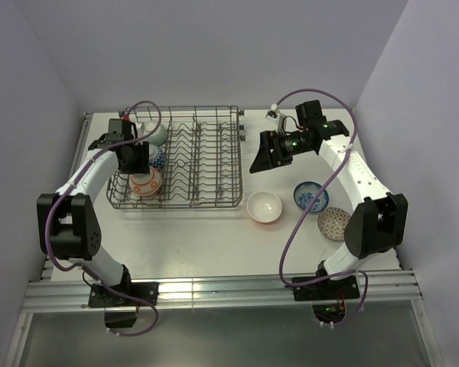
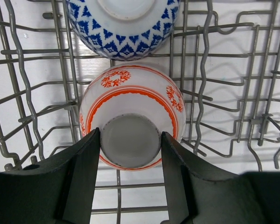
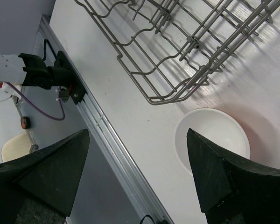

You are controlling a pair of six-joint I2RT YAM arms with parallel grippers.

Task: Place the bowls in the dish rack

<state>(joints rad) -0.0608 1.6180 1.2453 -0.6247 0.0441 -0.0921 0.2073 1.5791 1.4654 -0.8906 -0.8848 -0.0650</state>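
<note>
The grey wire dish rack (image 1: 206, 157) stands at the table's left middle. Its left column holds a pale bowl (image 1: 154, 131), a blue-white patterned bowl (image 1: 158, 158) and a red-orange patterned bowl (image 1: 146, 184). My left gripper (image 1: 136, 163) is over that column. In the left wrist view it (image 2: 129, 140) is shut on the foot ring of the red-orange bowl (image 2: 130, 95), which rests bottom-up among the tines, with the blue-white bowl (image 2: 123, 28) beyond it. My right gripper (image 1: 268, 151) hangs open and empty right of the rack, above the white bowl with an orange outside (image 1: 265, 207), which also shows in the right wrist view (image 3: 214, 135).
Two more bowls sit on the table at the right: one with a blue pattern (image 1: 311, 196) and a darker patterned one (image 1: 334, 223). The rack's near corner (image 3: 168, 98) is close to the white bowl. The table's metal front rail (image 3: 112, 144) runs along the near edge.
</note>
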